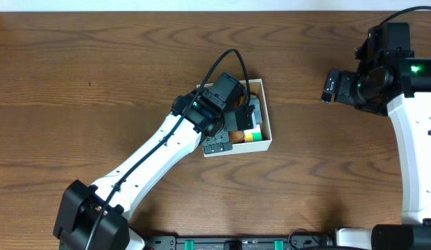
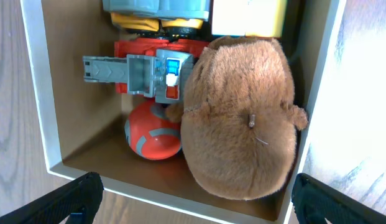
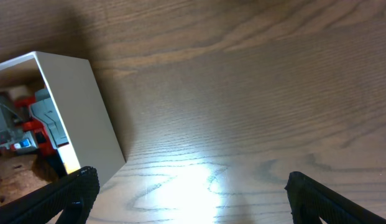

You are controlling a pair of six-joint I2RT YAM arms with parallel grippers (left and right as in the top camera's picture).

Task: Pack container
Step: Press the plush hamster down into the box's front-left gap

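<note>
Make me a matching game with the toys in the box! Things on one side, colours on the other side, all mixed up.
Things
1. plush toy
2. ball
3. block
4. walls of the container

Colours
A. white
B. orange with grey spots
C. brown
D. yellow

Right pairs: 1-C, 2-B, 3-D, 4-A.
</note>
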